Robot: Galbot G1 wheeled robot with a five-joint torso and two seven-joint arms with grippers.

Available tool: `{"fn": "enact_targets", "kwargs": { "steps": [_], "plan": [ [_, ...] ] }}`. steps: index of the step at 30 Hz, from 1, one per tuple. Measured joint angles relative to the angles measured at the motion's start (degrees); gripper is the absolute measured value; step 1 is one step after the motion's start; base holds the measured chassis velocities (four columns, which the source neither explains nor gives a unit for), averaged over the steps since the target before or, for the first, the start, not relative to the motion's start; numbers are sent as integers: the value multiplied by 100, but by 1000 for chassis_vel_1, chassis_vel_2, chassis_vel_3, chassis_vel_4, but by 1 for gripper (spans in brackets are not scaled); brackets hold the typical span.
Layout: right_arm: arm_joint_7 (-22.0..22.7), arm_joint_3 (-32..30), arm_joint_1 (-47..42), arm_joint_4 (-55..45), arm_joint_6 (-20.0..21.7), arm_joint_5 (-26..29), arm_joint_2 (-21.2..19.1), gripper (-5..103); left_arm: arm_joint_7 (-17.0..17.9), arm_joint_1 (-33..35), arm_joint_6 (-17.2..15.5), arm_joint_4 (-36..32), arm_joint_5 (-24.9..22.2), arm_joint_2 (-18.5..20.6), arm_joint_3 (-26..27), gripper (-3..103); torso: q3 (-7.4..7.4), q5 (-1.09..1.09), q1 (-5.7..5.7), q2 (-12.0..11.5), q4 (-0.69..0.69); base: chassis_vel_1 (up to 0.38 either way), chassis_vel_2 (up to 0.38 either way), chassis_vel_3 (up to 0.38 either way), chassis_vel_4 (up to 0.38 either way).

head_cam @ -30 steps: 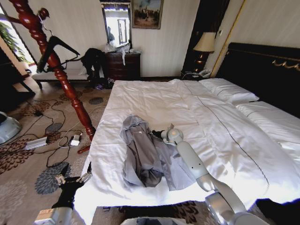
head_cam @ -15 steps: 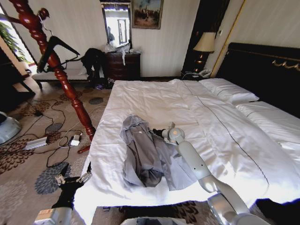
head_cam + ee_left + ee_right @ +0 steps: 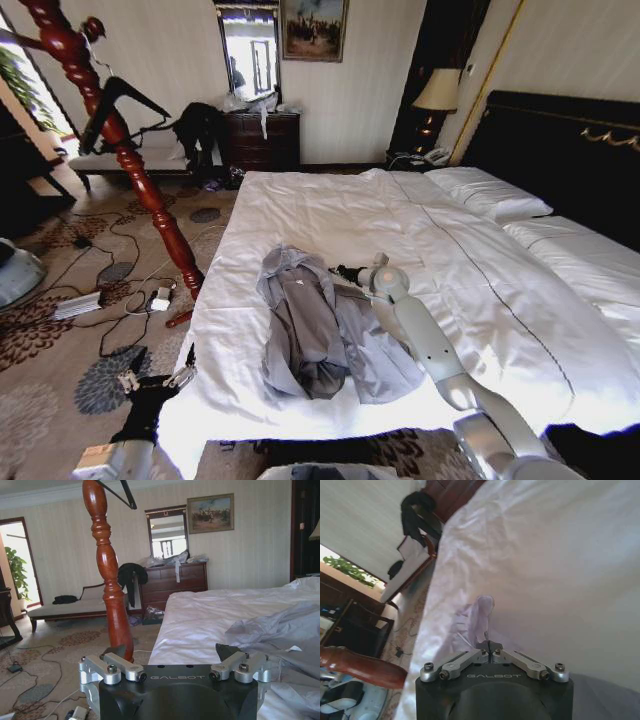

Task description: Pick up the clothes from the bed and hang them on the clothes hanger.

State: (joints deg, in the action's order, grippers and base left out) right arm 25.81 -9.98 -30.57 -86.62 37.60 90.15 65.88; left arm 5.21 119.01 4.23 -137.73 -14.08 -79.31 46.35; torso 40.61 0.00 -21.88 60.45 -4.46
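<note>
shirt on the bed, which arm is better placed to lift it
The right. Its gripper is already at the shirt on the bed, jaws closed on a fold of it. The left gripper hangs open beside the bed's edge, off the shirt.

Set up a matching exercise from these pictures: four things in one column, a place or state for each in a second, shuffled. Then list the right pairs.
Things:
1. clothes
2. clothes hanger
3. left gripper
4. right gripper

Places or states:
A. hangs on the red-brown wooden pole
B. open, low beside the corner of the bed
C. lies crumpled on the white duvet
D. shut, at the shirt's edge on the bed

Pairs: 1-C, 2-A, 3-B, 4-D
</note>
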Motion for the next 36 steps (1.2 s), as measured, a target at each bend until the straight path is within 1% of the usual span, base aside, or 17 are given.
{"fn": "enact_targets", "kwargs": {
  "steps": [1,2,6,8,10,11,15,19,22,24,27,29,30,31,33,34,36],
  "plan": [
    [46,-3,21,-141,-4,110,-107,0,8,-14,-14,-9,-2,25,-13,100,0,0,0,0,0,0,0,0,0],
    [46,-3,21,-141,-4,110,-107,0,8,-14,-14,-9,-2,25,-13,100,0,0,0,0,0,0,0,0,0],
    [332,-50,192,-1024,-20,772,-723,0,73,-117,-150,-99,-115,188,-44,100,0,0,1,0,-1,0,0,0,0],
    [372,-59,230,-1148,-26,854,-803,0,77,-133,-170,-122,-144,218,-36,100,0,0,1,0,-1,0,0,0,0],
    [537,-80,413,-1531,-49,1154,-1050,0,87,-166,-208,-190,-241,294,10,100,0,0,1,0,-1,0,0,0,0],
    [537,-80,413,-1531,-49,1154,-1050,0,87,-166,-208,-190,-241,294,10,100,0,0,1,0,-1,0,0,0,0],
    [756,-81,822,-1876,-102,1510,-1324,0,84,-165,-217,-282,-349,395,65,100,0,0,0,0,0,0,0,0,0],
    [844,-76,1046,-2010,-131,1657,-1429,0,80,-158,-242,-373,-421,452,89,100,0,0,1,0,1,0,0,0,0],
    [1018,-32,1506,-2244,-186,1983,-1665,0,128,-193,-387,-552,-593,646,149,100,0,-1,1,1,0,0,0,0,0],
    [1045,-27,1579,-2277,-193,2040,-1712,0,147,-207,-424,-557,-636,690,165,100,0,-1,1,0,0,0,0,0,0],
    [1092,3,1804,-2374,-220,2191,-1898,0,246,-271,-595,-565,-861,852,241,100,0,-1,1,0,0,0,0,0,0],
    [1115,9,1937,-2459,-233,2308,-2070,0,453,-359,-863,-565,-1225,1016,329,100,0,-2,1,1,-1,0,0,0,0],
    [1115,9,1937,-2459,-233,2308,-2070,0,453,-359,-863,-565,-1225,1016,329,100,0,-2,1,1,-1,0,0,0,0],
    [1119,9,1957,-2477,-234,2328,-2109,0,526,-400,-948,-565,-1353,1099,368,100,0,-2,1,0,0,0,0,0,0],
    [1120,3,1998,-2561,-234,2390,-2276,0,775,-557,-1251,-566,-1696,1421,544,100,0,-2,1,1,-1,0,0,0,0],
    [1120,3,1998,-2561,-234,2390,-2276,0,775,-557,-1251,-566,-1696,1421,544,100,0,-2,1,1,-1,0,0,0,0],
    [1120,-26,1982,-2643,-235,2407,-2397,0,1019,-678,-1512,-566,-2098,1731,780,100,0,-2,1,1,0,0,0,0,0]
  ]
}}
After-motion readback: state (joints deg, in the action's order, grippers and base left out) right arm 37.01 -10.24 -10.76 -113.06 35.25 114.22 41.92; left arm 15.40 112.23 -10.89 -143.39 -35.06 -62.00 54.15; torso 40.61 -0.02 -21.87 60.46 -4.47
